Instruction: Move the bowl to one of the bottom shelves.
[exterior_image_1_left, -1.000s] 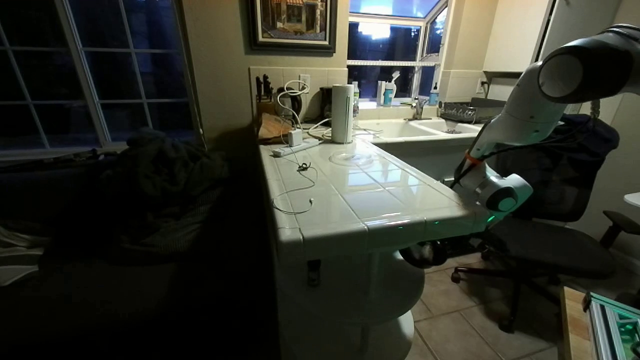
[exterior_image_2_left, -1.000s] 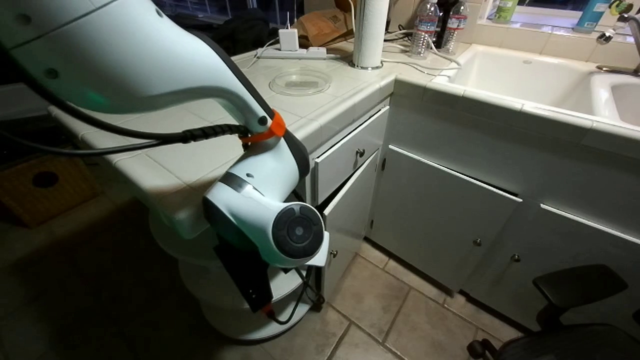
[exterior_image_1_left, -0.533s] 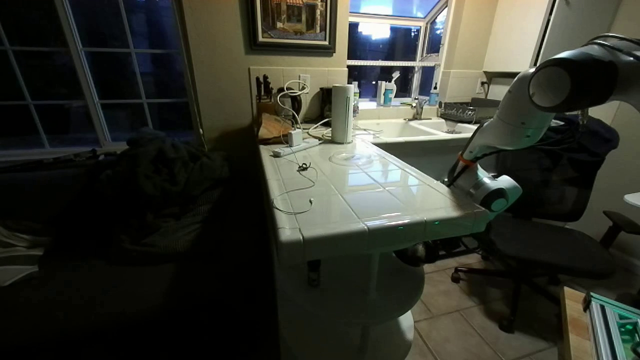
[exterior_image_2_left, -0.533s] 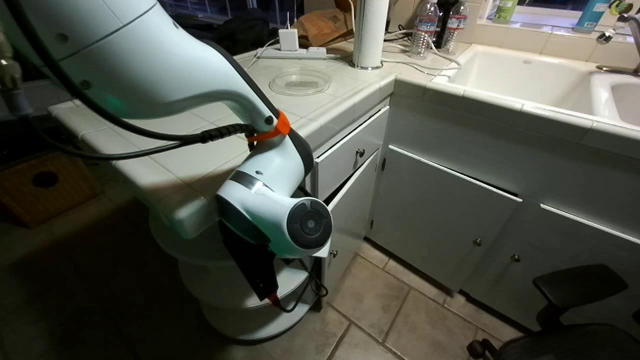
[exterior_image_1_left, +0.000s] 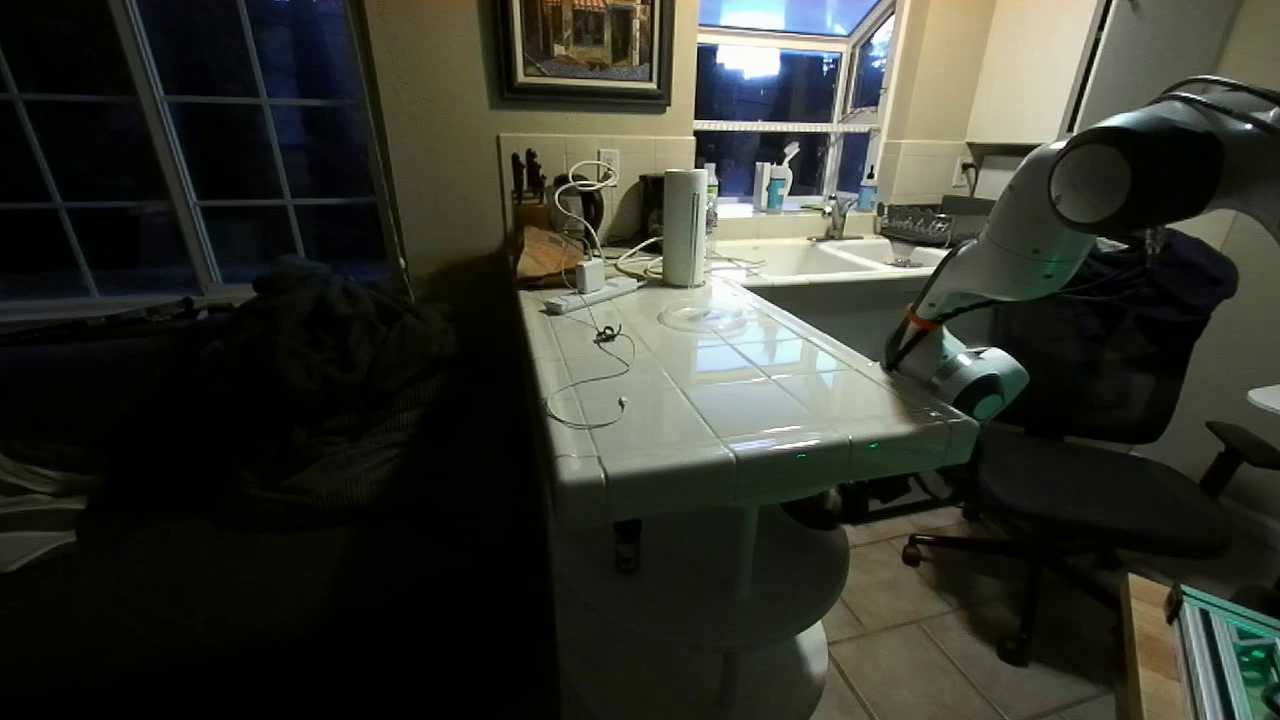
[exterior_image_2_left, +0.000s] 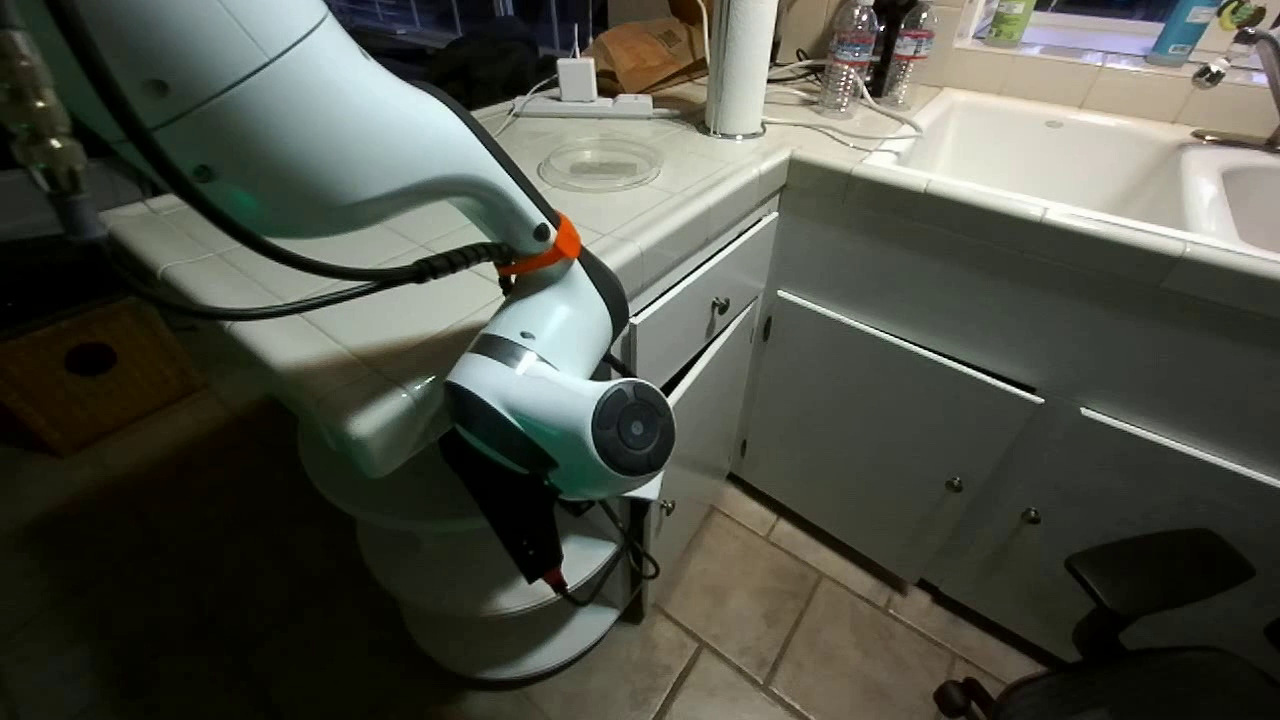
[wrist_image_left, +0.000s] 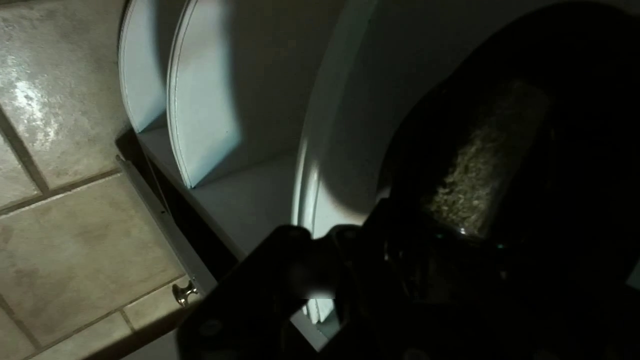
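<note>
Tool (wrist_image_left: 321, 237) on glossy black bowl (wrist_image_left: 500, 140)

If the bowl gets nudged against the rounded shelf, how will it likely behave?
The bowl is probably stiff, since its visible outline shows a firm, rounded curve. It may be slippery: a pale sheen crosses its dark surface. Being round-sided, it could pivot rather than stop squarely at the shelf.

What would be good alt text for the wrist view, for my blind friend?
A dark, rounded bowl fills the right, its outline merging with the robot's black gripper at the bottom; shadow hides the grip. White, round-edged shelves show through the middle, with tiled floor at far left.
</note>
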